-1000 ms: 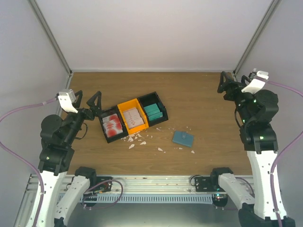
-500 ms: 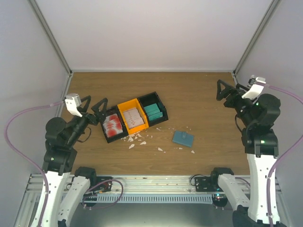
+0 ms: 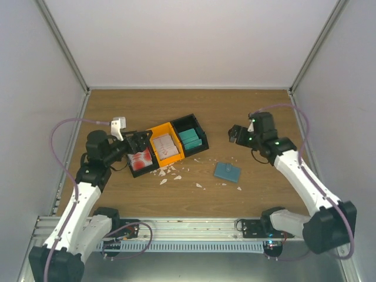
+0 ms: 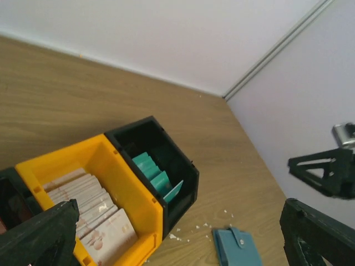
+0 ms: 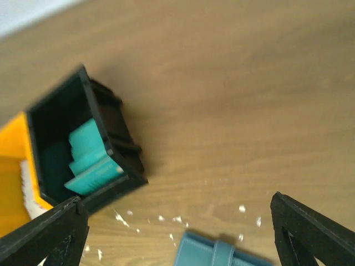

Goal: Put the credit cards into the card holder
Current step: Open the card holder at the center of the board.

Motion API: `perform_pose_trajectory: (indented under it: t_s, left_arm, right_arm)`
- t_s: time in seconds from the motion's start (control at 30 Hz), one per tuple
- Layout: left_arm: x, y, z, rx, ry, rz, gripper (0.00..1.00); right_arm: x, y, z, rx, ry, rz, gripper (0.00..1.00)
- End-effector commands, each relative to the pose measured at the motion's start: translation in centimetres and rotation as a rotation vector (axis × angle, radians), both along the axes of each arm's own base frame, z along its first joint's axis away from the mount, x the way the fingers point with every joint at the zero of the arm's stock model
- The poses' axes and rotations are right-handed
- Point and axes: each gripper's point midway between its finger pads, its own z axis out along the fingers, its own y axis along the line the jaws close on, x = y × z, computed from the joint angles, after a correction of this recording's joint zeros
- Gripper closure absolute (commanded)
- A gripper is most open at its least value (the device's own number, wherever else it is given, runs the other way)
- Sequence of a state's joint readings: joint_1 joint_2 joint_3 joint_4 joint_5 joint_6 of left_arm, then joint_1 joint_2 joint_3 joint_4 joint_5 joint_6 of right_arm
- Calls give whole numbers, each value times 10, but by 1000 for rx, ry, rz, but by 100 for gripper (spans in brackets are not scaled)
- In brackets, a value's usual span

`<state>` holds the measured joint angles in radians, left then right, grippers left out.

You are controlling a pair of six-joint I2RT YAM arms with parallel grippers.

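Observation:
The credit cards (image 3: 139, 157), red and white, lie in the left black bin (image 3: 134, 171). My left gripper (image 3: 136, 143) is open and empty, high above that bin's far edge; in the left wrist view (image 4: 180, 206) its fingers (image 4: 41, 238) spread wide. The card holder (image 3: 227, 172) lies flat and closed on the table, right of the bins, and also shows in the left wrist view (image 4: 238, 248) and the right wrist view (image 5: 222, 255). My right gripper (image 3: 234, 134) is open and empty, above the table behind the holder; it also shows in its own view (image 5: 177, 200).
An orange bin (image 3: 155, 130) of pale cards sits in the middle of the row. A right black bin (image 3: 201, 133) holds a brighter teal stack (image 3: 189, 140). White scraps (image 3: 170, 172) lie in front of the bins and round the holder. Walls close the table's sides and back.
Both arms swung in from raised, outward poses. My left gripper moved right to the red-card bin. My right gripper moved left and down, to behind the card holder.

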<state>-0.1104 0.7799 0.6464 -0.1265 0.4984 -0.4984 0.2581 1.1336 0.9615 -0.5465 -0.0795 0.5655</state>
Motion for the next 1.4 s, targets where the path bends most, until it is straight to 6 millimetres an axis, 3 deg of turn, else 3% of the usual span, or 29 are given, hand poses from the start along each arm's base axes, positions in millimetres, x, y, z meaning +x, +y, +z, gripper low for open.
perform_pose_trajectory:
  t_s: [0.0, 0.13, 0.33, 0.43, 0.53, 0.73, 0.93, 0.97, 1.07, 1.2, 1.37]
  left_arm:
    - [6, -9, 11, -39, -47, -39, 1]
    - [6, -20, 3, -37, -27, -111, 1]
    - [-1, -52, -7, -18, -29, -252, 1]
    - [-5, -67, -15, -7, -6, -285, 1]
    - [-10, -83, -25, 0, 23, -316, 1]
    - [-20, -107, -54, 0, 134, -348, 1]
    - [-23, -119, -84, 1, 226, -342, 1]
    - [-22, -120, -86, 4, 236, -335, 1]
    - [-21, -122, -95, 17, 260, -326, 2]
    - [-25, -129, -107, 37, 290, -339, 2]
    - [-30, -142, -123, 38, 344, -352, 3]
  right_arm:
    - [-18, 4, -49, -78, 148, -106, 11]
    - [-48, 3, -93, -135, 270, -138, 16]
    - [-93, -1, -144, -207, 446, -75, 16]
    - [-101, 8, -159, -166, 488, -33, 17]
    - [-104, 24, -168, -91, 504, 19, 25]
    - [-111, 60, -170, 91, 539, 104, 40]
    - [-115, 103, -155, 347, 536, 226, 41]
    - [-115, 102, -156, 335, 539, 221, 40]
    - [-108, 72, -163, 158, 521, 117, 33]
    - [-92, 43, -147, -15, 416, 60, 26]
    - [-64, 47, -151, -162, 367, 159, 29]
